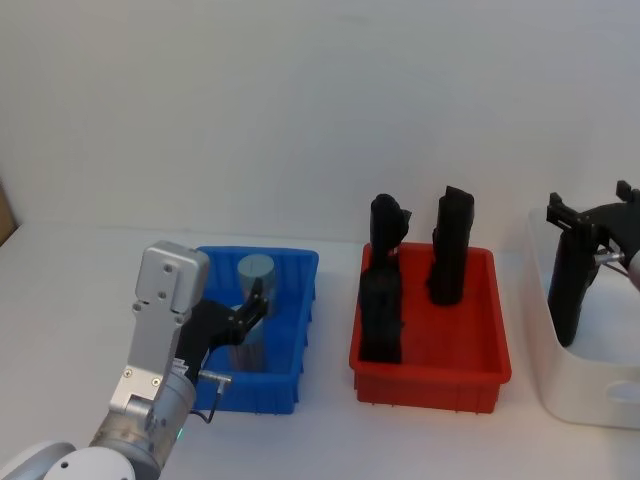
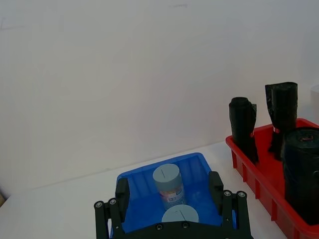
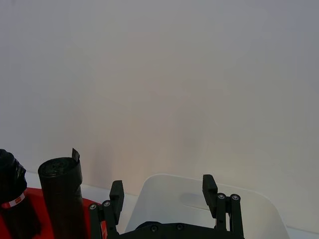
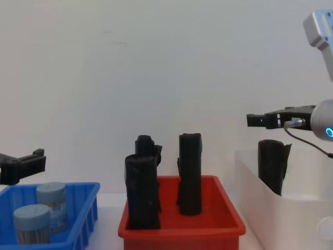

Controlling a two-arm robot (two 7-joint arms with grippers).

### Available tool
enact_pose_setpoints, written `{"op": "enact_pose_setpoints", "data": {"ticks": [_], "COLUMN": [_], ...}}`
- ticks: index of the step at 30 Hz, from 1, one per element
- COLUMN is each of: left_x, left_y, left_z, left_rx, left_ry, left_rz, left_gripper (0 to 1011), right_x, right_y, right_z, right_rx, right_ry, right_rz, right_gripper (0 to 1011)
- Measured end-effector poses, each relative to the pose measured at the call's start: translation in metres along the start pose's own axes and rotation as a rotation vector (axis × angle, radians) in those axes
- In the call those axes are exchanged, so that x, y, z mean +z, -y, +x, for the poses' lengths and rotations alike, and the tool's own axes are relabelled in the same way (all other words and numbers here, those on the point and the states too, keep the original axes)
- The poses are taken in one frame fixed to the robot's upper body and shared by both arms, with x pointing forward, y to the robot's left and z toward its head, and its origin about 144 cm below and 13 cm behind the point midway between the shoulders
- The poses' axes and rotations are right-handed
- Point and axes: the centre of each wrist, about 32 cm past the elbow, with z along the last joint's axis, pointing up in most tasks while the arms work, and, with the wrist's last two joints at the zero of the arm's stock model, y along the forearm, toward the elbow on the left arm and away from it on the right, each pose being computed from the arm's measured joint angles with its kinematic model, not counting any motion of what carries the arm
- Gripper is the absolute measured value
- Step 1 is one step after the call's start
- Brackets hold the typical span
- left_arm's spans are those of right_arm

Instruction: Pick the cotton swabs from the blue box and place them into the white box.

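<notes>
Cotton swabs (image 4: 51,203), two round clear grey-lidded tubs, are sitting in the bright blue ribbed bin (image 1: 300,265) beneath the spread, empty left gripper (image 2: 168,186). Right gripper (image 3: 163,188), also spread, is hanging above the large white bin (image 3: 249,204); both tubs are seemingly awaiting transfer.

Noted: white box (image 1: 588,385), right side cut off at the head view's edge; right gripper (image 1: 590,212), body runs off the same edge; black roll (image 4: 273,164), lower end hidden by the box wall in chest view; blue box (image 4: 78,219), left end cut off in chest view; left gripper (image 4: 36,158) clipped there too; cotton swabs (image 2: 180,215), nearer tub's lower part hidden behind the left gripper's body; label print too small to read.
</notes>
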Motion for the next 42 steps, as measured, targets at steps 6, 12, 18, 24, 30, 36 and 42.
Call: {"op": "enact_pose_setpoints", "data": {"ticks": [6,12,18,24,30,36,42], "left_x": [-0.001,0.0,0.001,0.004,0.006,0.007,0.006], "left_y": [0.003,0.015,0.028,0.051,0.068,0.079,0.086], "left_z": [0.002,0.004,0.006,0.011,0.016,0.02,0.024], "left_rx": [-0.005,-0.057,-0.116,-0.21,-0.266,-0.276,-0.269], "left_ry": [0.0,0.004,0.012,0.025,0.031,0.026,0.012], "left_rz": [0.016,0.032,0.047,0.084,0.135,0.179,0.221], "left_gripper": [1004,1004,1004,1004,1004,1004,1004], "right_x": [0.0,0.0,0.0,0.0,0.0,0.0,0.0], "right_y": [0.0,0.0,0.0,0.0,0.0,0.0,0.0], "right_z": [0.0,0.0,0.0,0.0,0.0,0.0,0.0], "right_rx": [0.0,0.0,0.0,0.0,0.0,0.0,0.0], "right_ry": [0.0,0.0,0.0,0.0,0.0,0.0,0.0], "right_rz": [-0.001,-0.001,-0.001,-0.001,-0.001,-0.001,-0.001], "right_gripper": [1001,1001,1002,1002,1001,1002,1001]}}
